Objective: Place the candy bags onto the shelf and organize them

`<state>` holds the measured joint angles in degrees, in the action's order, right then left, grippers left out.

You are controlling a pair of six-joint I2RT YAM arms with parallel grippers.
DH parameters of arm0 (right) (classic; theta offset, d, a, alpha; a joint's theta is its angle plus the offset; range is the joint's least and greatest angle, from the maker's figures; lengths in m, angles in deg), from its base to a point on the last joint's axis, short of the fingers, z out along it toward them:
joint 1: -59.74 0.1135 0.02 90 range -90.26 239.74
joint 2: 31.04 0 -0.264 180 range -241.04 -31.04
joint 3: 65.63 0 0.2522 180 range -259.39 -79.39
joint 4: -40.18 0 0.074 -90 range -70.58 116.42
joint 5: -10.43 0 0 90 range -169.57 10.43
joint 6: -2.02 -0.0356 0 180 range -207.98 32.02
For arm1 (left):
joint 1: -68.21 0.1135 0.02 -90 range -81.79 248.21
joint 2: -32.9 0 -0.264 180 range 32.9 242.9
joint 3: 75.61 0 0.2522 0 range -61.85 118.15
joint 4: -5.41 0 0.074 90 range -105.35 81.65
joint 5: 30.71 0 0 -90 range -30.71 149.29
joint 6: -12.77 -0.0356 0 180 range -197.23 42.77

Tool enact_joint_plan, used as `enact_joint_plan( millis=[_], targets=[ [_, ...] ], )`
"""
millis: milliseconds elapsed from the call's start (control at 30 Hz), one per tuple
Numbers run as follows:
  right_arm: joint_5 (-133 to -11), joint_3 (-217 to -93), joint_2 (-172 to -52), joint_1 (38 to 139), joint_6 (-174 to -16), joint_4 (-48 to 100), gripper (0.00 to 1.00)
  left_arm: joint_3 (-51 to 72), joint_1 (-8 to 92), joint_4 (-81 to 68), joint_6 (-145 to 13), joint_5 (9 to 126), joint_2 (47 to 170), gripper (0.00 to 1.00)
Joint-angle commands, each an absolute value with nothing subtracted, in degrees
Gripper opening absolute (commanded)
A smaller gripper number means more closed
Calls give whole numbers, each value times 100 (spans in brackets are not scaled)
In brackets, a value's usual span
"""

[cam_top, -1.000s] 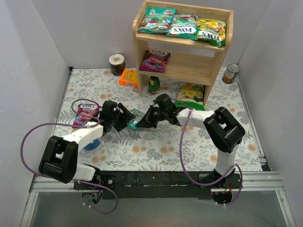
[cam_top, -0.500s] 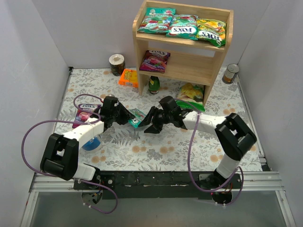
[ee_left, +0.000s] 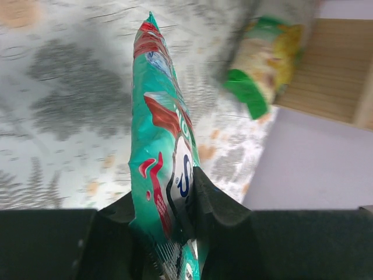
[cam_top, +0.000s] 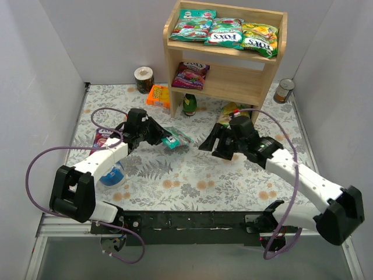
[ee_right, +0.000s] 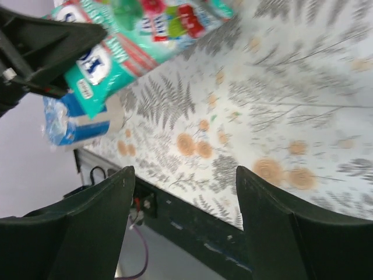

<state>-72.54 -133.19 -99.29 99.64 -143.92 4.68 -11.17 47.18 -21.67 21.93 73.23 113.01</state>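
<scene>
My left gripper [cam_top: 163, 139] is shut on one end of a teal candy bag [cam_top: 176, 137], which it holds above the table. The left wrist view shows this bag [ee_left: 160, 134] edge-on, pinched between the fingers of that gripper [ee_left: 169, 201]. My right gripper [cam_top: 211, 144] stands open and empty to the bag's right, apart from it. Its wrist view shows the gripper [ee_right: 183, 172] wide open and the bag [ee_right: 140, 41] beyond. The wooden shelf [cam_top: 236, 79] has two teal bags [cam_top: 191, 24] [cam_top: 224, 32] and a yellow-green bag [cam_top: 260, 38] on top, and a purple bag [cam_top: 191, 74] on the lower tier. Another purple bag [cam_top: 102, 140] lies on the table, partly hidden by the left arm.
A larger green-and-yellow snack bag [cam_top: 230, 116] lies under the shelf's right side, beside a green bottle [cam_top: 189, 104]. An orange packet [cam_top: 158, 95] and a dark jar [cam_top: 143, 79] sit left of the shelf, a can [cam_top: 284, 90] to its right. A blue roll [cam_top: 111, 175] rests by the left arm.
The left gripper has shut on the teal bag and carried it slightly toward the shelf. The right gripper has opened, let go of the bag and drawn back to the right.
</scene>
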Motion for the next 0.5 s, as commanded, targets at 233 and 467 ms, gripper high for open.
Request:
enact_joint_plan(
  millis=[233,467],
  targets=[
    [-8536,-14109,-8167,9218,-13008,-1391,79,1511,3562,-1864,2912,6388,11497,0],
    [-9020,-14048,-7474,9183,-13034,-1717,79,3347,3016,-1617,2850,5579,12885,0]
  ],
)
